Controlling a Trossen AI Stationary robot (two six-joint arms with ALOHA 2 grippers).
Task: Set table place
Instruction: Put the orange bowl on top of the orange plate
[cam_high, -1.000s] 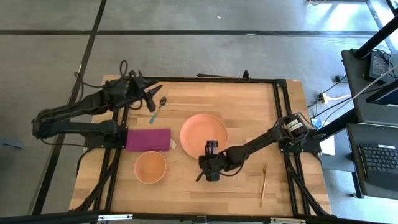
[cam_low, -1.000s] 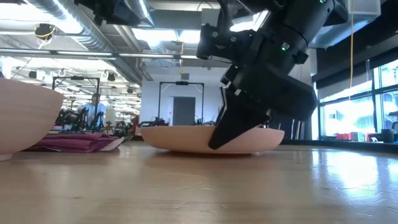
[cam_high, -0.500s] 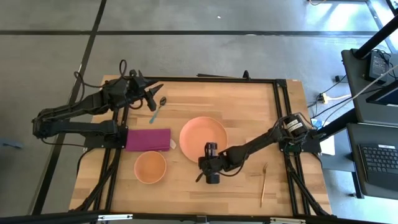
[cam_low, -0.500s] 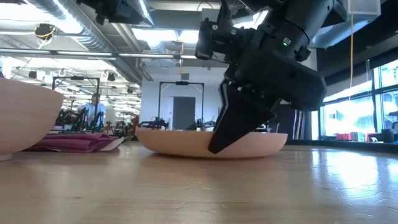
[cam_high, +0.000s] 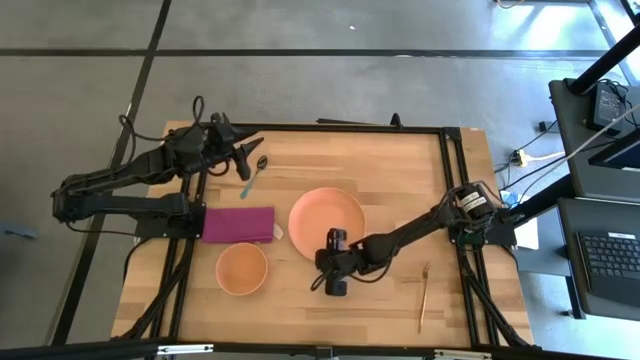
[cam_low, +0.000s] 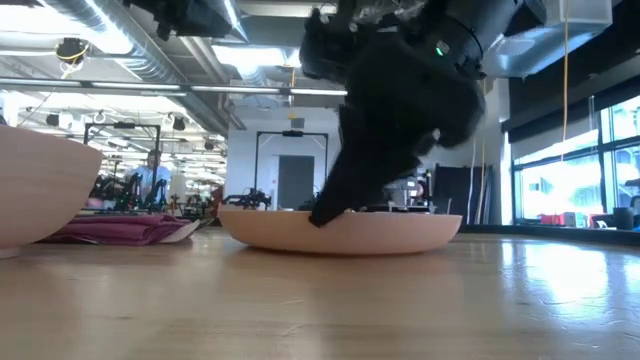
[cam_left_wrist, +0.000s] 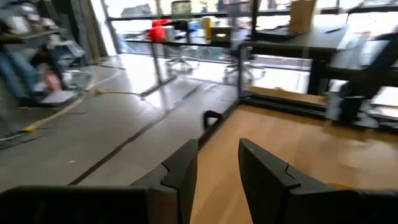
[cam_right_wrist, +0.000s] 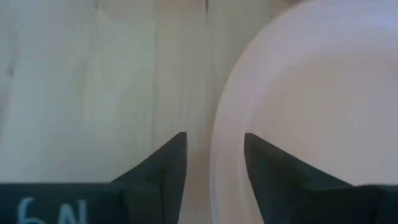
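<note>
The salmon-orange plate (cam_high: 327, 216) lies flat on the wood table (cam_high: 400, 170), near its middle. My right gripper (cam_high: 336, 241) stands open at the plate's near rim (cam_right_wrist: 217, 149). One finger is over the plate and one is outside it, and I see no touch. To the left, the matching bowl (cam_high: 241, 268) and the folded magenta napkin (cam_high: 238, 224) rest on the table. The blue-handled spoon (cam_high: 252, 176) lies at the far left, with my open left gripper (cam_high: 243, 160) just above it. The gold fork (cam_high: 424, 295) lies near the right front.
A black metal frame (cam_high: 350, 128) edges the table. Bare wood stretches between the plate and the fork, and along the near edge. In the low view the bowl (cam_low: 40, 190) looms close at the left.
My right gripper has opened and let go of the plate's near rim. The plate lies flat on the table, shifted a little toward the near edge.
</note>
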